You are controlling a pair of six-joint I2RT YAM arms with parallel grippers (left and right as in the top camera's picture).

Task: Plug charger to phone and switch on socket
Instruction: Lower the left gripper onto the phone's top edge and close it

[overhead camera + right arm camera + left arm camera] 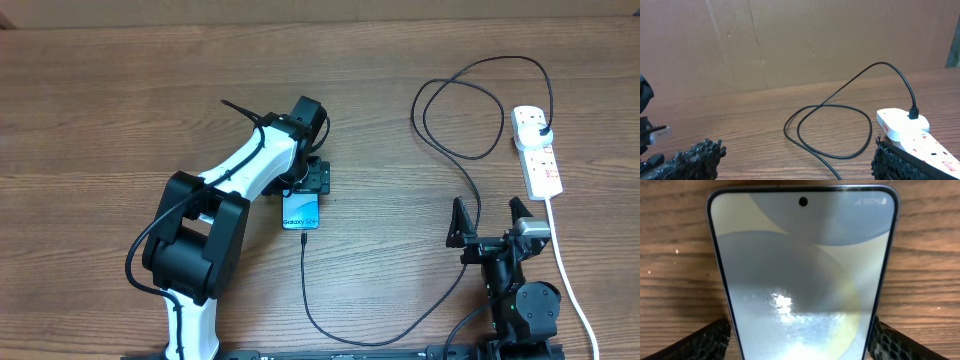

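While the left pincer hangs right over the phone, its two dark fingers sit either side of the lit screen, tight by the frame; whether they squeeze it or merely flank it cannot be told. The phone lies flat on the wooden surface, near the middle, screen up. Now the charger: its small tip meets the phone's near edge, the black cable sweeps off to the right, loops, and ends in a black tip set in a white charger plug, seated in the far end of the white socket. The right pincer stands near that socket, jaws spread wide, holding nothing.
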